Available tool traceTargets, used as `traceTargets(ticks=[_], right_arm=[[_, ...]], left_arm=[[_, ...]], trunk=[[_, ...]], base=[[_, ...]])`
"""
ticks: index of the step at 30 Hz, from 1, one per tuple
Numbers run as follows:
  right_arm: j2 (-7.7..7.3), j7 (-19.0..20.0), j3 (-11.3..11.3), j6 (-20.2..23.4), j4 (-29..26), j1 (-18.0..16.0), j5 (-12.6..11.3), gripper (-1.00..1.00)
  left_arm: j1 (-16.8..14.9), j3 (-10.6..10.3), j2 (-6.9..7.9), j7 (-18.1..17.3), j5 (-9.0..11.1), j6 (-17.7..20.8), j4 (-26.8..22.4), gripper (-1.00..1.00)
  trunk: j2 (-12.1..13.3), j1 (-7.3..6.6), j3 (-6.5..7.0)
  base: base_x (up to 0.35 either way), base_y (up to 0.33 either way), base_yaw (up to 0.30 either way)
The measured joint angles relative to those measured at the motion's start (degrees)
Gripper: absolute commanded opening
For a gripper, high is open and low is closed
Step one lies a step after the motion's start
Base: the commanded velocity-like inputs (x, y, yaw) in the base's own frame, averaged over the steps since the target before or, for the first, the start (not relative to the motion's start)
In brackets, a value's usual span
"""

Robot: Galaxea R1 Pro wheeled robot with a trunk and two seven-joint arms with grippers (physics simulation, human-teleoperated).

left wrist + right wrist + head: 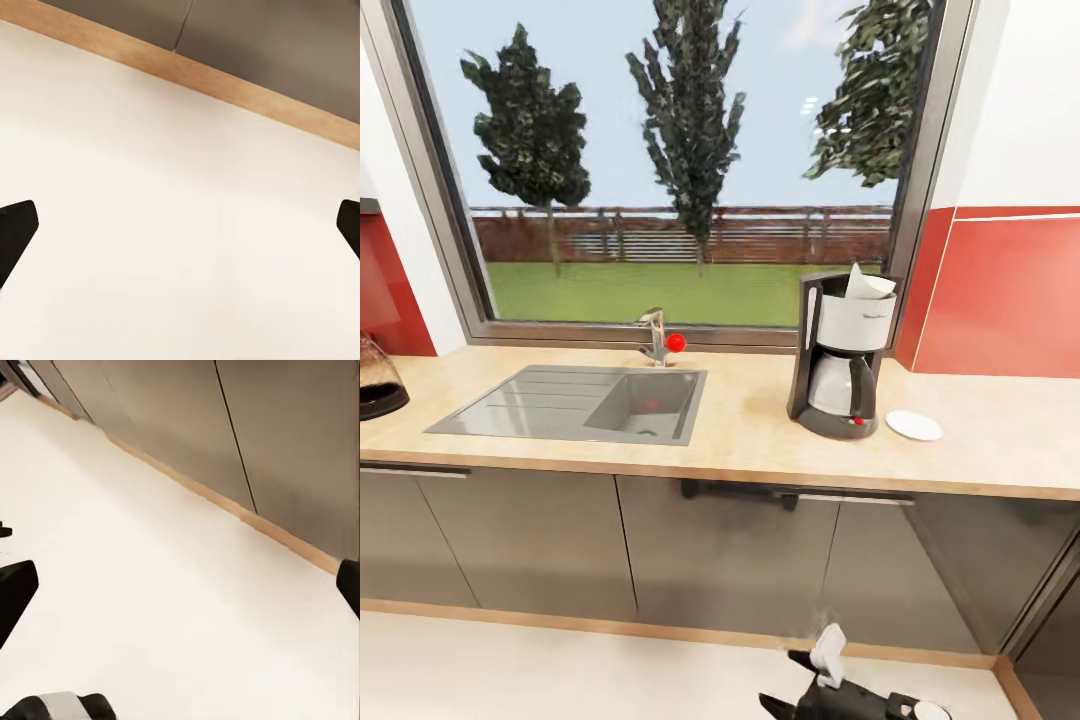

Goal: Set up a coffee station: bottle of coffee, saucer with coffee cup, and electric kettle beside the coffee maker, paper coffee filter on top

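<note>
The black coffee maker stands on the wooden countertop, right of the sink. A white paper filter sticks up from its top. Just right of it lies the white saucer, with nothing on it. In the left wrist view my left gripper is open over pale floor, its dark fingertips far apart. My right gripper is open too, above the floor beside the cabinet fronts. Black and white parts of an arm show low in the head view.
A grey sink with a red-knobbed tap sits left of the coffee maker. A dark-based glassy object is cut off at the counter's left end. Grey cabinets with a wooden plinth run below the counter.
</note>
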Motion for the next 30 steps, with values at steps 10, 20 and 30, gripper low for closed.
traceTargets(ticks=[10,20,30], right_arm=[[-2.53,-0.90,-3.53,-2.63,10.10,1.34,-0.07,1.00],[-2.62,-0.75,-3.60,-3.62,11.18,1.38,0.00,1.00],[-2.60,-1.04,-3.60,-3.79,11.30,1.42,0.01,1.00]], left_arm=[[0.01,0.01,-0.12,0.02,-0.01,-0.18,1.15,1.00],[0.01,0.08,-0.17,0.03,0.00,-0.20,1.21,1.00],[0.01,0.08,-0.17,0.11,-0.05,-0.20,1.21,1.00]], trunk=[[0.00,0.00,0.01],[0.00,0.00,0.01],[0.00,0.00,0.01]], base=[[0.000,0.000,0.000],[0.000,0.000,0.018],[0.000,0.000,0.250]])
